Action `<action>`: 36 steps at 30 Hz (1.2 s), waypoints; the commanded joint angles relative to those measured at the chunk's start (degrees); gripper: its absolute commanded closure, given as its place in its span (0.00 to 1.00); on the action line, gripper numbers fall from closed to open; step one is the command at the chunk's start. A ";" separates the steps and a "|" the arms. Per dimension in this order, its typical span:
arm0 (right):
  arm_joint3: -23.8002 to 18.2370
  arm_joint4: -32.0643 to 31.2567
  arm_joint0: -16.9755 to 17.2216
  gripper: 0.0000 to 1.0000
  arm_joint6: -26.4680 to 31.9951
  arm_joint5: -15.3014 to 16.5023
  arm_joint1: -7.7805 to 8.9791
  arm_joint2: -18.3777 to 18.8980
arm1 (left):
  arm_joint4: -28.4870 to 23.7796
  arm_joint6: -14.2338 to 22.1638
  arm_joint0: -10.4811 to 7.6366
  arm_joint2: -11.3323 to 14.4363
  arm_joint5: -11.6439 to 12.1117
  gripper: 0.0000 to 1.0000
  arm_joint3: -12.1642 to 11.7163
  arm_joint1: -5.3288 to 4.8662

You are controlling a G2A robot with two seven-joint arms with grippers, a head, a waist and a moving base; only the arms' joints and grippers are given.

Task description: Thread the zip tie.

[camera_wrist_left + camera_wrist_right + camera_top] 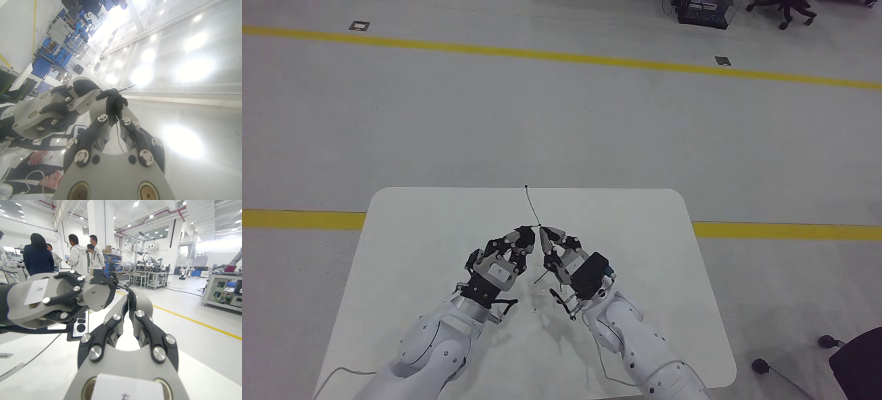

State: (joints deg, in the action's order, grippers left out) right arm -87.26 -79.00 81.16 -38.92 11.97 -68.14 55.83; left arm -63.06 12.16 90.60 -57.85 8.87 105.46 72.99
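A thin black zip tie (533, 207) sticks out over the white table (412, 250) from the spot where my two grippers meet. My left gripper (529, 238) has black-taped tips and is shut on the zip tie (127, 88). The pointed end pokes out past its fingertips (121, 103), and a strand runs back between the fingers toward the palm. My right gripper (551, 240) sits tip to tip against it. Seen from its own wrist, the right gripper (128, 303) has its ribbed pads pressed together, and I see no tie between them. The left gripper (103, 285) is right beside it.
The table's far edge (527, 189) lies just under the zip tie's tip. A white cable (334, 375) trails off the near left corner. Grey floor with yellow lines (562, 57) surrounds the table. Bare tabletop lies to either side of the arms.
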 commanded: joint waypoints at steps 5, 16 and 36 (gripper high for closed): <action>0.30 -0.94 0.48 1.00 -0.76 0.42 -0.02 0.63 | 0.00 0.02 -0.30 0.07 -0.05 1.00 -0.10 0.14; 0.91 -3.05 0.90 1.00 -1.19 1.01 -0.10 1.42 | -0.24 0.08 -0.98 0.09 0.16 1.00 -0.23 0.43; 1.62 -6.02 1.91 1.00 -1.73 1.78 -0.22 2.15 | 0.60 0.34 -2.18 0.02 0.43 1.00 0.98 0.90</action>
State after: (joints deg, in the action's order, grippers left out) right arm -85.68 -84.95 83.04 -40.64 13.72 -68.35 57.97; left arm -62.53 12.46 88.46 -57.83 9.32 106.33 73.87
